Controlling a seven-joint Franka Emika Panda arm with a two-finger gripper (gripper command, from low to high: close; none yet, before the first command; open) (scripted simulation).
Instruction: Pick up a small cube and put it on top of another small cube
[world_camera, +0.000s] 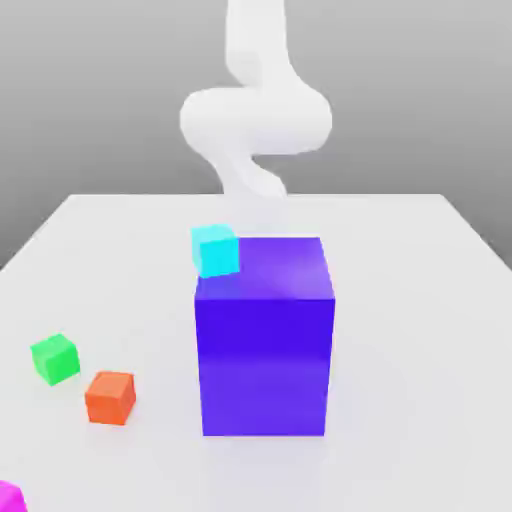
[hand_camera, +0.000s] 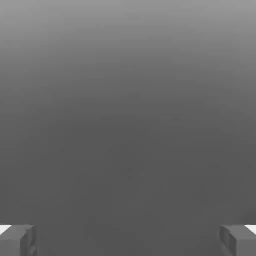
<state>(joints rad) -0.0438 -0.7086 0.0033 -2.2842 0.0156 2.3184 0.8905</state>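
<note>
Spreading wide, the tool (hand_camera: 128, 240) holds nothing; the pink cube (world_camera: 10, 496), seemingly unlabelled, sits at the picture's edge.

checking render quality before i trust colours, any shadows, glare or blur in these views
Exterior view: soft even light, only a faint shadow on the table at the foot of the big blue-purple block, no glare; the white arm looks blurred at its edges. Hand view: a smooth grey gradient, with the tool fingertips wide apart.
</note>
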